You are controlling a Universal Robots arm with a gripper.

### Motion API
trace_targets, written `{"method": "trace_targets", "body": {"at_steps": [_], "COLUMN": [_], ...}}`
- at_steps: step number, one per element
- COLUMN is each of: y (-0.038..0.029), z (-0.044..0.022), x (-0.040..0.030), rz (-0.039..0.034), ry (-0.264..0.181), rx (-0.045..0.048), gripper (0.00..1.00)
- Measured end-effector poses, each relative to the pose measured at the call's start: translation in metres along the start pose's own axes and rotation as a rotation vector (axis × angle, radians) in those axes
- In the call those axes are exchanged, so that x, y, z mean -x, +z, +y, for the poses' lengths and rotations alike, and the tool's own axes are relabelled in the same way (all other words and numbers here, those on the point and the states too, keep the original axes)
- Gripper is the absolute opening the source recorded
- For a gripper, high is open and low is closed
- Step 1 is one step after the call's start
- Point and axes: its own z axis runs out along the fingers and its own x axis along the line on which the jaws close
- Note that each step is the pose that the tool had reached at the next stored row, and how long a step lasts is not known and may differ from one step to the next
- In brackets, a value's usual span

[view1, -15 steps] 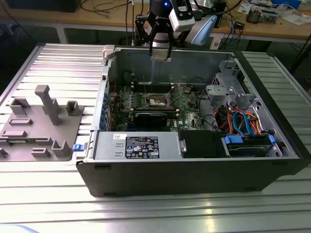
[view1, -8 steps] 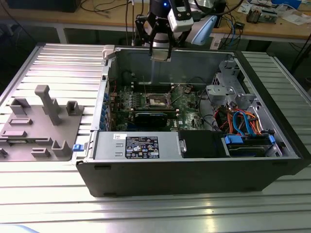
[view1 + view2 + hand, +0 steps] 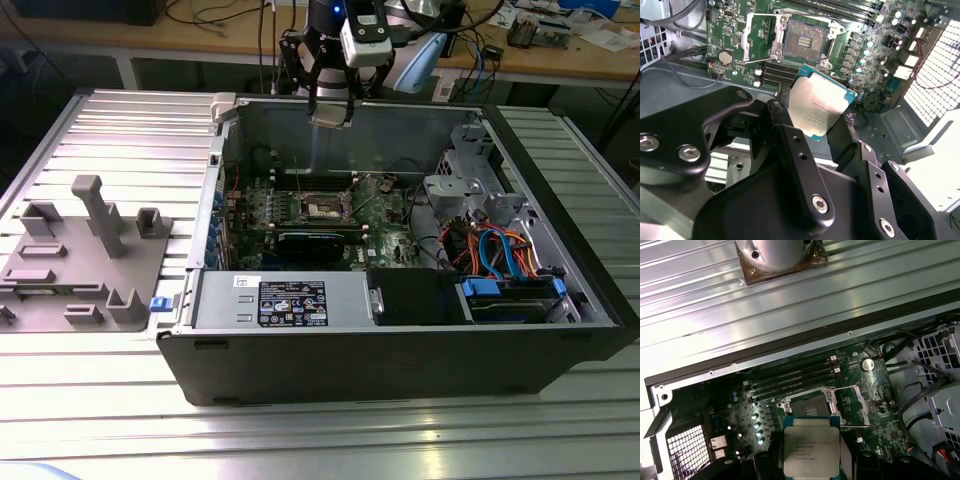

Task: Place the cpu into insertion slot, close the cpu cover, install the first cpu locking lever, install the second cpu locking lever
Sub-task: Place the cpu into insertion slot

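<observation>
My gripper (image 3: 331,100) hangs above the back wall of the open computer case, shut on the cpu (image 3: 330,118). In both wrist views the cpu (image 3: 819,102) (image 3: 811,450) is a flat silver-topped square with a green edge, clamped between the black fingers (image 3: 790,130). Below it on the green board lies the insertion slot (image 3: 802,39) (image 3: 807,407) (image 3: 322,207), uncovered, dark centre showing. The cpu cover (image 3: 760,36) (image 3: 852,405) is swung open to one side of the slot. The cpu is well above the slot and apart from it.
The case walls (image 3: 350,120) surround the board. A power supply (image 3: 285,300) fills the front, and a drive cage with orange and blue cables (image 3: 500,250) stands at the exterior view's right. Long black memory slots (image 3: 790,380) run beside the socket. A grey fixture tray (image 3: 80,260) lies outside the case.
</observation>
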Motion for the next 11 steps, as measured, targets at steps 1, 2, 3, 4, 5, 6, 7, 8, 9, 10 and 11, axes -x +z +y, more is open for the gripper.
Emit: {"method": "trace_targets", "body": {"at_steps": [1,2,3,4,5,6,7,8,9,10,11], "y": [0.0,0.0,0.0,0.0,0.0,0.0,0.0,0.0,0.0,0.0,0.0001], "z": [0.0,0.0,0.0,0.0,0.0,0.0,0.0,0.0,0.0,0.0,0.0], "x": [0.0,0.0,0.0,0.0,0.0,0.0,0.0,0.0,0.0001,0.0,0.0], "rz": [-0.0001,-0.0002,-0.0002,-0.0002,-0.0002,-0.0002,-0.0003,-0.0005,-0.0007,-0.0015,-0.0019], "ry": [0.001,0.001,0.001,0.002,0.002,0.002,0.003,0.005,0.008,0.018,0.022], "rx": [-0.0001,0.0,0.0,0.0,0.0,0.0001,0.0,0.0001,0.0001,0.0002,0.0001], "gripper": [0.54,0.54,0.54,0.54,0.54,0.54,0.54,0.54,0.54,0.54,0.54]}}
